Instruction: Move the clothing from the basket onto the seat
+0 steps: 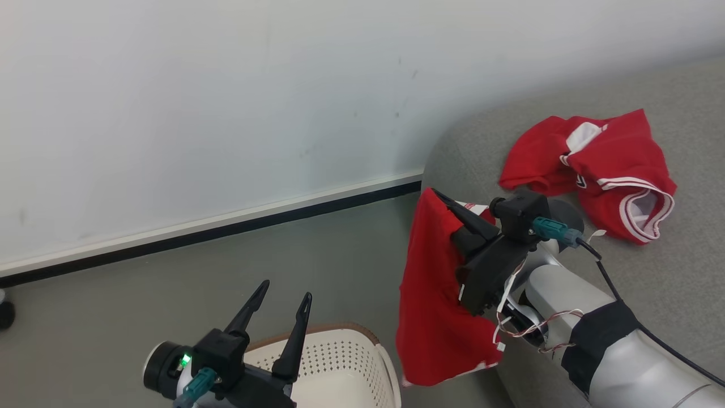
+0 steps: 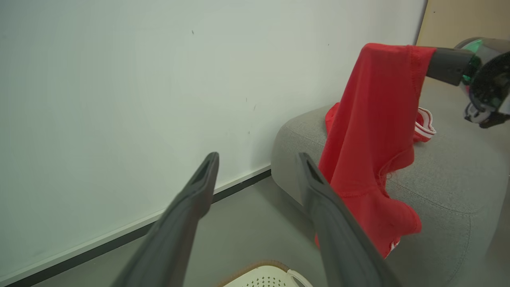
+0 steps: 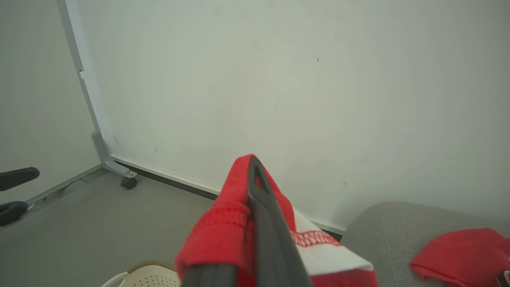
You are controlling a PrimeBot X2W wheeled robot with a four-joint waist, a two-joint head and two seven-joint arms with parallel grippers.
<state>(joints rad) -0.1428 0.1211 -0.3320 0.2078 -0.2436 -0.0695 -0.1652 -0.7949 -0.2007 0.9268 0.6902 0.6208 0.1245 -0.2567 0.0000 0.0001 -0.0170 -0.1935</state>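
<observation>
One red garment [image 1: 433, 294] hangs pinched in my right fingers [image 1: 467, 218], draping down just beside the rounded corner of the seat [image 1: 668, 272], close to the basket [image 1: 351, 362] at lower left. And a second garment [image 1: 600, 170] lies crumpled on the grey seat! My left fingers [image 1: 247, 310] hover spread wide, holding nothing, over the basket's rim.

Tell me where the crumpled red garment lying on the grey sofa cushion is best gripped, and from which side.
Probably its bunched white-trimmed hem, pinched from above. The crumpled red fabric garment lies slumped on the grey woven sofa cushion; its other edges lie flat against it, while that hem stands up.
</observation>
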